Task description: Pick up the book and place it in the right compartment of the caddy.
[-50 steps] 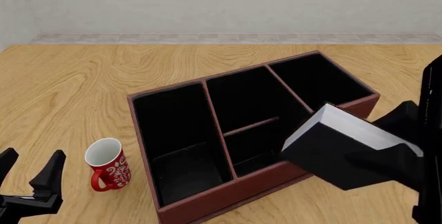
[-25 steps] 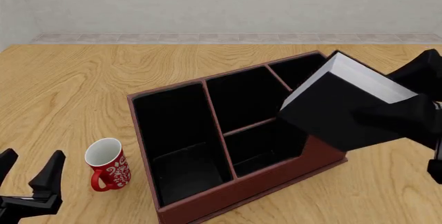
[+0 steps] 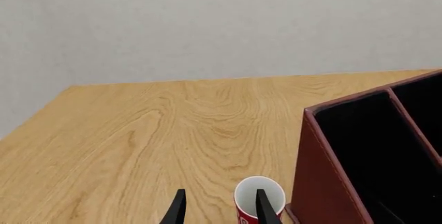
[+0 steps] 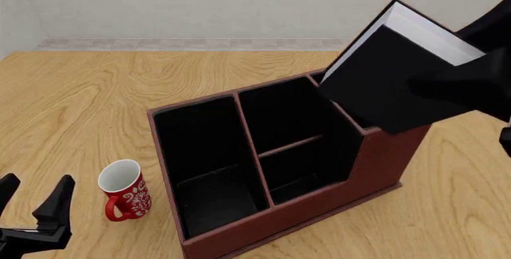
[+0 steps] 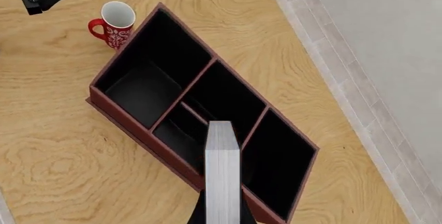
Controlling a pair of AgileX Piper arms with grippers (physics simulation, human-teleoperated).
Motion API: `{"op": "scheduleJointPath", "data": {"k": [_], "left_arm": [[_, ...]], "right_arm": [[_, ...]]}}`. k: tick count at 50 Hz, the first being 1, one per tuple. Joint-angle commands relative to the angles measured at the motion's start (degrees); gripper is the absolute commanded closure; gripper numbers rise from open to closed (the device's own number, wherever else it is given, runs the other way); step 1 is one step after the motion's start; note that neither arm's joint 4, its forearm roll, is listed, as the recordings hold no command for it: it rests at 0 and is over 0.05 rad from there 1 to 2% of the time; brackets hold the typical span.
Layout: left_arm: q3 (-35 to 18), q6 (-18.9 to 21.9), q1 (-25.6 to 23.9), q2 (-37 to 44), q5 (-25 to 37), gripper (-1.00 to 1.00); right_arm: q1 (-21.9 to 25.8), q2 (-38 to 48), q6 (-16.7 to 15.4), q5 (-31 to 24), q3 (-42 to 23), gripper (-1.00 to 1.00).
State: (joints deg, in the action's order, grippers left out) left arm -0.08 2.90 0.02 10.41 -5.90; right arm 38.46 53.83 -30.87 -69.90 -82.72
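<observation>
The right gripper (image 5: 222, 211) holds the book (image 4: 391, 76) in the air, its fingers (image 5: 198, 214) closed on the two covers near one end. The book is tilted, with the white page edges turned up and to the right, and it hangs above the far right end of the caddy (image 4: 375, 169), not touching it. From the right wrist view, the book stands edge-on just ahead of the fingers, over the wall between the section with the crossbar and the right compartment (image 5: 276, 164). I judge that it is held this way so that it could come up between the tall walls. The compartment lies a little to one side of the fingers, and the book is being lifted up and away from the caddy.

The left gripper (image 4: 32, 202) rests low over the desk (image 4: 88, 100), fingers apart and holding nothing. The red mug (image 4: 125, 189) stands just beyond them, beside the caddy's left end.
</observation>
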Motion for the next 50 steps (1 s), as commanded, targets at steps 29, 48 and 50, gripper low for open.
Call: {"op": "scheduleJointPath", "data": {"k": [29,48,50], "left_arm": [[-0.35,-0.12,0.48,0.11,-0.06,-1.00],[0.00,-0.28,0.64,-0.08,0.26,-1.00],[0.01,-0.19,0.63,-0.18,0.38,-1.00]], "right_arm": [[-9.00,9.26,4.02,0.00,-16.07,1.00],[-13.14,11.82,9.20,0.00,-21.40,1.00],[-15.21,12.27,9.01,0.00,-21.83,1.00]]}}
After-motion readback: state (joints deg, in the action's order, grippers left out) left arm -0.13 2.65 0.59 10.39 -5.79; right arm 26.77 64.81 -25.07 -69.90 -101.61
